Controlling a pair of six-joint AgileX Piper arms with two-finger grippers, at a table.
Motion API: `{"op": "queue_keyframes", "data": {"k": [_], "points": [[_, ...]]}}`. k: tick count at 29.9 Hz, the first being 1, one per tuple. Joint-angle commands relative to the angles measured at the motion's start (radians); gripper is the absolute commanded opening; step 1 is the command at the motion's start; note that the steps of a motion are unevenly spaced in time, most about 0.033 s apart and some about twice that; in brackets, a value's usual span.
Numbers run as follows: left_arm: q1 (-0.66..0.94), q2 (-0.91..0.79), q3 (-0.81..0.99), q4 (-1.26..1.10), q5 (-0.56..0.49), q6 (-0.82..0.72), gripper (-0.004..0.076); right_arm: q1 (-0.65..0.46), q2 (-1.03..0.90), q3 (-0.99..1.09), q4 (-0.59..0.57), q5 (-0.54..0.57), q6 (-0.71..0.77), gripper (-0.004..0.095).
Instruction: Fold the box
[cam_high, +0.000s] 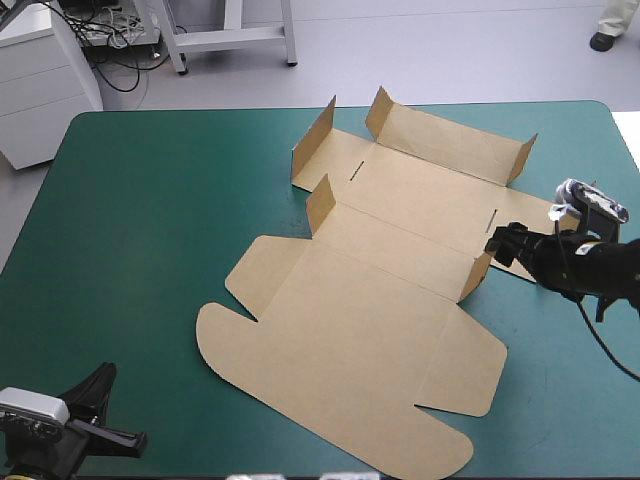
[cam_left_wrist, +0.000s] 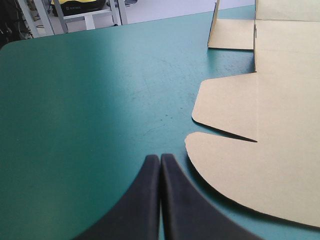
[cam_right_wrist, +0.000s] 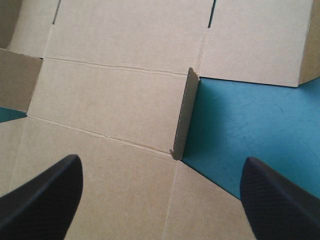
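The brown box lies as a cut sheet across the middle of the teal-green table, its wide lid with rounded flaps toward the near edge. Several small flaps stand up around the far panels. My right gripper is open just beyond the sheet's right side, low over the board. In the right wrist view its gripper has one short upright flap straight ahead between the fingers. My left gripper is shut at the near left corner, off the box. In the left wrist view its gripper points beside the rounded lid flap.
Bare teal-green cover spans the table's left half. A strip of cover shows beside the upright flap in the right wrist view. A white cabinet stands beyond the far left corner.
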Motion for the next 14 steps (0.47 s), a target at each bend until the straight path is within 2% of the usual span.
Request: {"op": "queue_keyframes", "data": {"k": [1,7,14], "points": [[0.003,-0.012,-0.024,-0.004,-0.075,-0.008,-0.0032,-0.007,0.097,-0.074,0.03,-0.004,-0.003,0.0792],[0.003,-0.012,-0.024,-0.004,-0.075,-0.008,-0.0032,-0.007,0.253,-0.131,0.032,0.007,-0.011,0.0792],[0.003,-0.012,-0.024,-0.004,-0.075,-0.008,-0.0032,-0.007,0.376,-0.174,0.089,0.012,-0.052,0.0792]]}}
